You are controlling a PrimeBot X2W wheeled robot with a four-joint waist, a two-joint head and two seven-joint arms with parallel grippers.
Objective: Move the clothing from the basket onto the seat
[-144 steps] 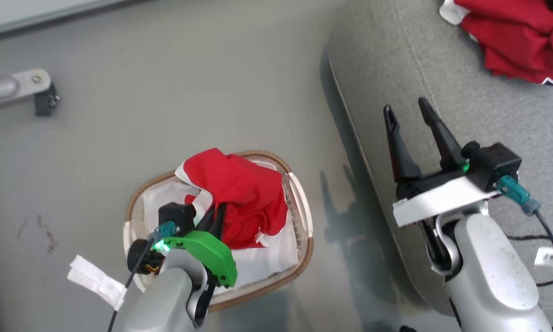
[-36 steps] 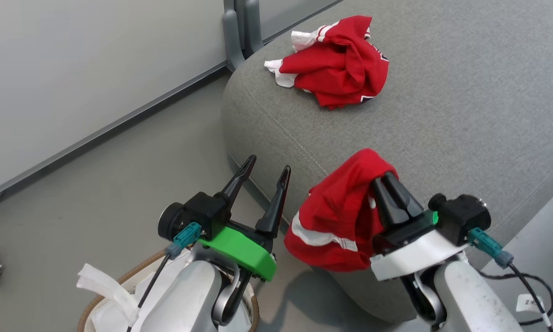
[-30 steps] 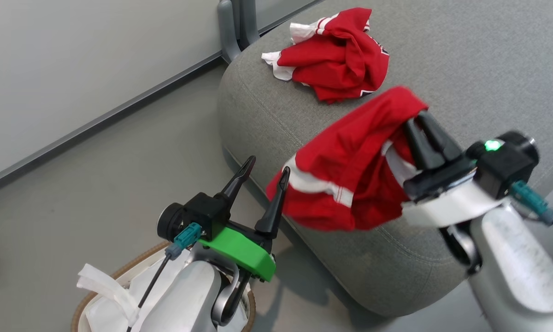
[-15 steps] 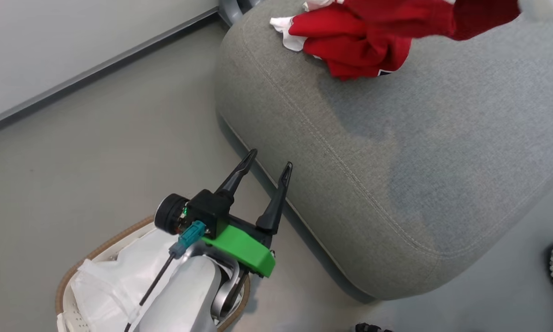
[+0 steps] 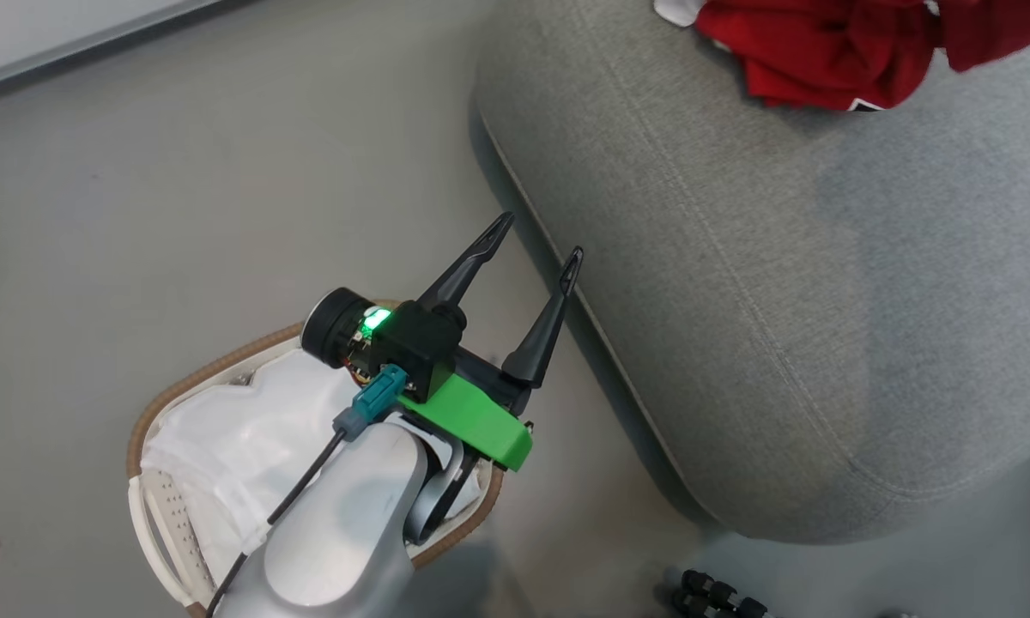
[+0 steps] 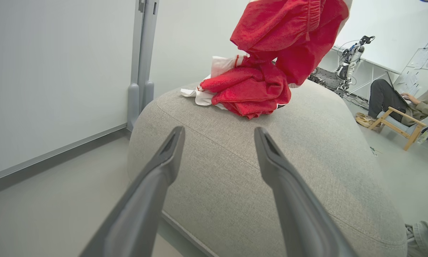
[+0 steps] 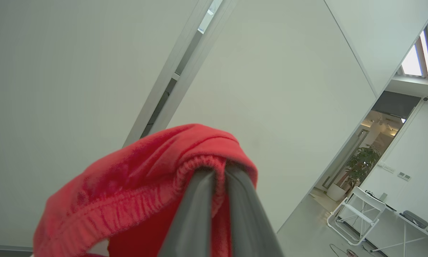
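We count two garments, one basket (image 5: 165, 515), one seat (image 5: 738, 257). The heaped garment (image 6: 248, 91) lies on the seat; the hanging garment (image 7: 128, 200) is pinched at its elastic hem in the right claw (image 7: 217, 170) above it. The left claw (image 5: 542, 236) stands wide, empty, by the basket. Fabric judged light, limp; bunched hems grip best.

My left pincer (image 5: 542, 236) has two long, dark, tapering fingers mounted on a bright green plastic bracket (image 5: 472, 425). Behind them sits a black camera block (image 5: 416, 343) with a small green light (image 5: 376, 320) and a round black cap (image 5: 330, 316). A teal connector (image 5: 376, 405) feeds a thin black cable (image 5: 296, 493) along my pale silver forearm (image 5: 335, 549). My right pincer (image 7: 217, 171) has smooth dark grey fingers.
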